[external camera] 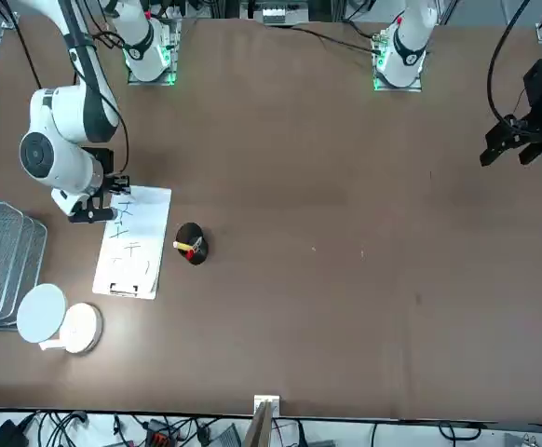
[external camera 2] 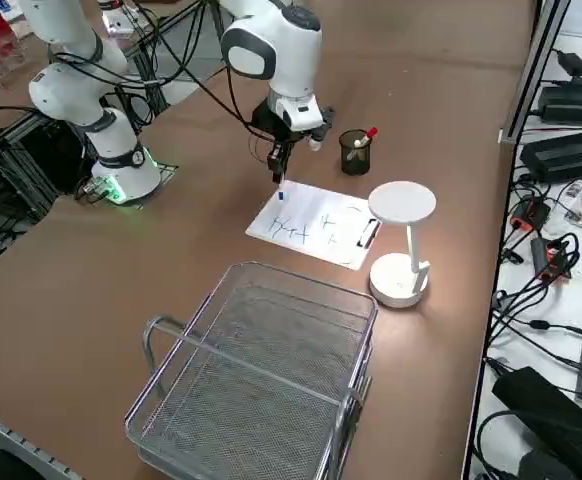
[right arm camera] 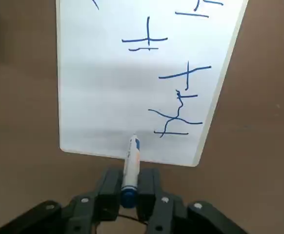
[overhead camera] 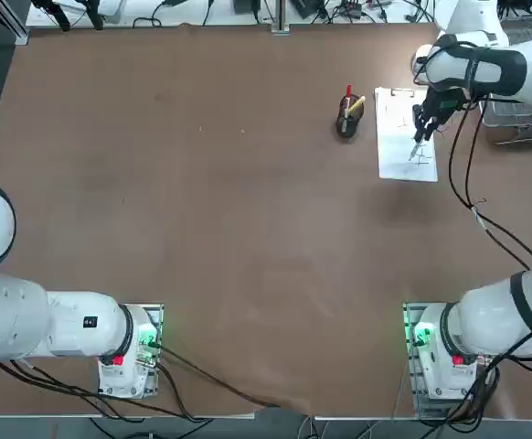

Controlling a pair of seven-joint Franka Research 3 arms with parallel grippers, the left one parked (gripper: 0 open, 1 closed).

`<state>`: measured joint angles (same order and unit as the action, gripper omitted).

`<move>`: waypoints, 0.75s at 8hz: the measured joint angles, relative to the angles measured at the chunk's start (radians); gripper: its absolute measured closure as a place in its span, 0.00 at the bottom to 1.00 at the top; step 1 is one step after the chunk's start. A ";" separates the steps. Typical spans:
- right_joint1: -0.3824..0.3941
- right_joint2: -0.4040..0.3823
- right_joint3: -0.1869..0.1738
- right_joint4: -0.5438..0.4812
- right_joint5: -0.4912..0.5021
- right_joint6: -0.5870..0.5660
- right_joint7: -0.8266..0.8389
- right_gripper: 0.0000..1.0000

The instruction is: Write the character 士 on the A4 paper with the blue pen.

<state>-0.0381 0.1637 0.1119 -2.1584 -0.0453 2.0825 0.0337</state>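
Blue-capped white pen (right arm camera: 131, 168), slim (right jaws (right arm camera: 131, 194) clamped on it), blue-marked paper (right arm camera: 103, 97)

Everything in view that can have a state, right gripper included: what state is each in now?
right gripper: shut on the pen, over the sheet's edge
white pen with blue cap end: gripped, tip end pointing toward the sheet
white rectangular paper sheet: flat on the table, clipped at one short edge, marked with blue strokes
black mesh pen cup: upright, holding pens
silver wire-mesh basket: open-topped
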 joint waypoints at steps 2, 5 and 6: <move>0.000 -0.022 0.000 -0.023 -0.005 0.000 0.002 0.80; 0.000 -0.028 0.000 -0.042 -0.045 0.024 0.022 0.80; 0.000 -0.026 0.000 -0.047 -0.051 0.030 0.039 0.80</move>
<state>-0.0383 0.1380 0.1122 -2.2050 -0.0962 2.1125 0.0731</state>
